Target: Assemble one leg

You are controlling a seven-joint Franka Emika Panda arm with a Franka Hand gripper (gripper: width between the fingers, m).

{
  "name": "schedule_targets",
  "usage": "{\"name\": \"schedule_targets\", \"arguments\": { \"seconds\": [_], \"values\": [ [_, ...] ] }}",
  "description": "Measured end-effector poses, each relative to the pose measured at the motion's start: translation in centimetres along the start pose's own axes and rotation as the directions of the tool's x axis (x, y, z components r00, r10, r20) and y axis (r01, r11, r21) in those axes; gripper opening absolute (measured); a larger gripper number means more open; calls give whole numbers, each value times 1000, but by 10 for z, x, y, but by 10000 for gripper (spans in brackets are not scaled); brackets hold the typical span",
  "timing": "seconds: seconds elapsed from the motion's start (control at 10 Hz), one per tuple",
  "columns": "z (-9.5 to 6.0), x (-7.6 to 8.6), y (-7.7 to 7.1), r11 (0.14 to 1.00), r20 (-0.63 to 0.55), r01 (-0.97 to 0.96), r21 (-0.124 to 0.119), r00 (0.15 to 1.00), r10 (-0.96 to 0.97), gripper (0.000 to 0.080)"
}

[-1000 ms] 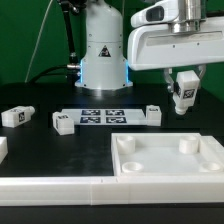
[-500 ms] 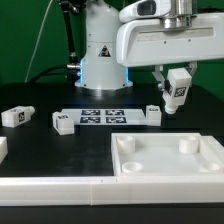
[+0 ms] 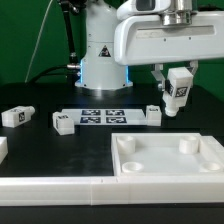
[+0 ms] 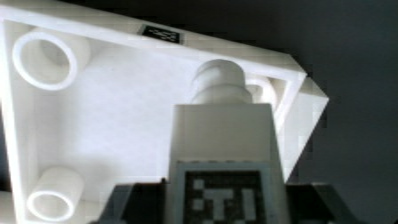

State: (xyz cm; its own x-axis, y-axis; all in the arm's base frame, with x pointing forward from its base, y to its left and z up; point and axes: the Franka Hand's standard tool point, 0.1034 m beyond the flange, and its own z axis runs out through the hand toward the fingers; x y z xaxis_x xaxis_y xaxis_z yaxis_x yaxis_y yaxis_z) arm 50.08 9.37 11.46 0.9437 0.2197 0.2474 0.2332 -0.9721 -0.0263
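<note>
My gripper (image 3: 176, 88) is shut on a leg (image 3: 177, 93), a small white block with a black-and-white tag, held tilted in the air above the far right part of the large white panel (image 3: 165, 158). In the wrist view the held leg (image 4: 224, 130) fills the middle, its tag between my dark fingers (image 4: 143, 200), and its round end points toward a corner socket (image 4: 228, 75) of the panel (image 4: 125, 110). Other loose legs lie on the table: one at the exterior view's left (image 3: 16, 115), one beside the marker board (image 3: 63, 122) and one at its right end (image 3: 153, 112).
The marker board (image 3: 103, 116) lies on the black table behind the panel. A white rail (image 3: 60, 187) runs along the front edge. The robot's base (image 3: 103, 55) stands at the back. A small white part (image 3: 2, 148) shows at the left edge.
My gripper with the leg has moved toward the exterior view's left and slightly up over the last second. The loose parts have not moved.
</note>
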Motion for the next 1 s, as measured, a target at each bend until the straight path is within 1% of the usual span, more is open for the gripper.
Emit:
{"name": "schedule_targets", "arguments": {
  "seconds": [0.1, 0.2, 0.3, 0.4, 0.6, 0.9, 1.0],
  "values": [
    [-2, 6, 5, 1000, -125, -1, -19, 992, -1, 288],
    [1, 0, 6, 1000, -156, -3, -25, 988, -1, 288],
    [4, 3, 9, 1000, -140, 3, -24, 990, -7, 288],
    [6, 18, 11, 1000, -157, 7, -25, 987, -10, 288],
    [13, 41, 18, 999, -172, 22, -28, 985, -26, 288],
    [20, 86, 22, 1000, -205, 16, -22, 978, -20, 288],
    [21, 91, 22, 1000, -211, 16, -21, 977, -20, 288]
  ]
}}
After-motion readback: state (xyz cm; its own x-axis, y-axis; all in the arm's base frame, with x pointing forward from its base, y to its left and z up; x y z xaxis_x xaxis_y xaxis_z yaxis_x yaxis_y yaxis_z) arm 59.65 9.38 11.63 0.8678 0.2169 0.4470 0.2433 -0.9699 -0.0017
